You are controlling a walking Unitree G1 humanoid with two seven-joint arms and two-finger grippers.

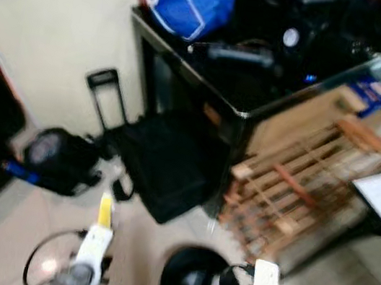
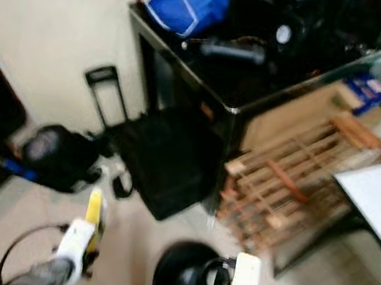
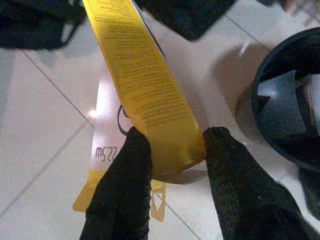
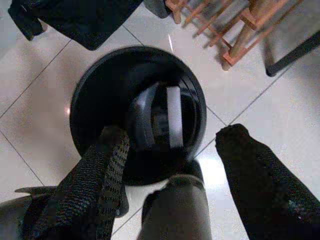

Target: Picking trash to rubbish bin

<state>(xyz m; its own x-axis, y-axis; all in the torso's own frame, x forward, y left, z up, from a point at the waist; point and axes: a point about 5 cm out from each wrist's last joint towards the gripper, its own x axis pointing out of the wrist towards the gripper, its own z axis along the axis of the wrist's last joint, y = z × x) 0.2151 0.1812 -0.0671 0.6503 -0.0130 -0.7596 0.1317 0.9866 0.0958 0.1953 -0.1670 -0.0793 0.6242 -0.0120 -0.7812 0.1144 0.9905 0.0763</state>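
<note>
Nearest, the left hand [image 3: 170,160] pinches a yellow printed package [image 3: 145,90] between its two black fingers above the tiled floor [image 1: 150,253], while the right hand [image 4: 172,145] hangs spread wide, holding nothing, right over the round black rubbish bin [image 4: 100,100] at about 3 o'clock of the left one. Beyond, at 11 o'clock, lie a black bag [image 1: 63,158] and a flat black case [image 1: 165,160], with a wooden slatted rack [image 1: 301,183] at 2 o'clock. Farthest, at 12 o'clock, a dark glossy surface [image 1: 248,101] carries a blue bag [image 1: 192,0].
</note>
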